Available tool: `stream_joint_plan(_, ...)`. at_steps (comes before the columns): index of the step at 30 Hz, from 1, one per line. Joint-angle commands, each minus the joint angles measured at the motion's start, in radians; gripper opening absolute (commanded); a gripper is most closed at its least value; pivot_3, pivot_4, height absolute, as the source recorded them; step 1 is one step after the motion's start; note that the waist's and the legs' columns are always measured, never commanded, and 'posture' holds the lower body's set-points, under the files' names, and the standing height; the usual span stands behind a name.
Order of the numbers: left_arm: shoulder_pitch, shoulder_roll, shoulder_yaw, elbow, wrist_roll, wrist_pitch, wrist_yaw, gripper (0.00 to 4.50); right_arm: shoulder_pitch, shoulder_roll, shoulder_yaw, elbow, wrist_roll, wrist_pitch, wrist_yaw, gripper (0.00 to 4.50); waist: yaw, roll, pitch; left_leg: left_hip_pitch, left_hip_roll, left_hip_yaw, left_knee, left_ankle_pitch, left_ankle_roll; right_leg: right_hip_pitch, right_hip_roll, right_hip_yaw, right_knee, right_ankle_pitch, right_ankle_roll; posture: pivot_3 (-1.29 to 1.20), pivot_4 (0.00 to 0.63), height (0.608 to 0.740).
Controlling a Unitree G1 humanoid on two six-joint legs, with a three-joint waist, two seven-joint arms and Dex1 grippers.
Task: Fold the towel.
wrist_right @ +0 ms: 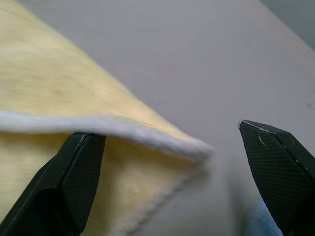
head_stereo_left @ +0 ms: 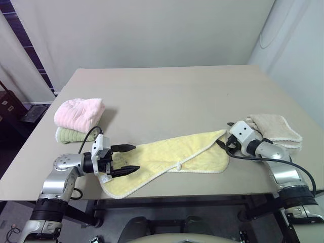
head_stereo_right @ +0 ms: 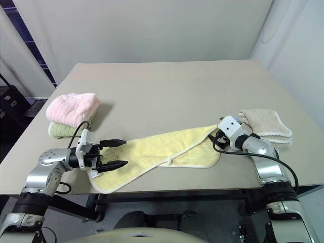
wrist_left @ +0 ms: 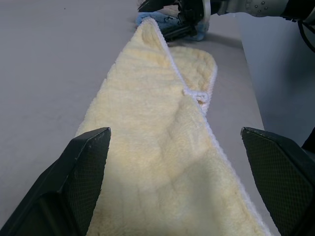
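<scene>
1. At the left side of the table [head_stereo_left: 167, 86], a folded pink towel [head_stereo_left: 80, 112] sits on top of a folded green towel [head_stereo_left: 68, 135], well apart from the work and no part of it.

2. The left gripper [head_stereo_left: 132, 158] hovers over the near-left end of the towel [head_stereo_left: 172, 154], pointing rightward along the cloth and close to level. Its jaws stand wide open, one finger above the other in the head views, with the fluffy end lying between and just ahead of them; nothing is held.

3. The towel is pale yellow and lies loosely doubled on the near part of the table. Its long axis runs from the near-left edge up toward the far right, so each end points at one gripper.

4. The right gripper [head_stereo_right: 218, 135] sits at the towel's far-right corner, angled down and toward the left. Its jaws are spread wide and empty, the white-hemmed corner just ahead of and between the fingers in the right wrist view.

5. A folded beige towel [head_stereo_left: 276, 129] lies just behind the right arm.

6. Judging by this, each arm is equally near its own end, but the next move likely calls for closing only the right gripper.
</scene>
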Motion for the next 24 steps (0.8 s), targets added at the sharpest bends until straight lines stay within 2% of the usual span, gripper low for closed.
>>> stream_joint_plan(1,-0.020,0.009,0.009,-0.011,-0.004,-0.013,-0.002,4.46,-0.030,-0.005,-0.001,-0.026,0.020,-0.033,0.052,4.50,0.000,0.000,0.000,0.000,0.000,0.000,0.001,0.000,0.000,0.000,0.000,0.000,0.001,0.000,0.000,0.00,0.000,0.740)
stream_joint_plan(5,-0.015,0.014,0.006,-0.077,-0.013,0.029,0.025,4.50,-0.038,-0.005,0.008,-0.003,0.007,-0.025,0.076,3.57,0.000,0.000,0.000,0.000,0.000,0.000,0.003,0.000,0.000,-0.001,0.000,0.000,0.001,0.000,0.000,0.00,0.000,0.740)
stream_joint_plan(14,0.006,0.040,0.007,-0.182,-0.028,0.117,0.059,4.50,-0.055,-0.017,-0.018,0.005,0.001,0.063,0.050,0.18,0.001,0.000,0.000,0.000,0.001,0.000,0.003,0.000,0.000,-0.001,0.000,0.000,0.001,0.000,0.000,0.00,0.000,0.740)
stream_joint_plan(15,0.004,0.047,0.007,-0.190,-0.030,0.133,0.060,4.50,-0.051,-0.018,-0.027,-0.011,0.008,0.069,0.046,0.02,0.001,0.000,0.000,0.000,0.001,0.000,0.003,0.000,0.000,-0.001,0.000,0.000,0.002,0.000,0.000,0.00,0.000,0.740)
stream_joint_plan(21,-0.010,0.070,0.011,-0.227,-0.043,0.173,0.070,4.50,-0.058,0.008,-0.062,-0.150,0.046,0.203,0.010,0.02,0.001,0.000,0.000,0.000,0.001,0.000,0.003,-0.001,-0.001,-0.003,0.000,0.000,0.002,0.000,0.000,0.00,0.000,0.740)
stream_joint_plan(24,-0.035,0.104,-0.024,-0.273,-0.035,0.252,0.072,4.50,-0.104,0.050,-0.049,-0.239,0.043,0.296,-0.036,0.02,-0.001,0.000,0.001,0.000,0.001,0.000,0.003,-0.001,-0.001,-0.003,0.000,0.000,0.002,0.000,0.000,0.00,0.000,0.740)
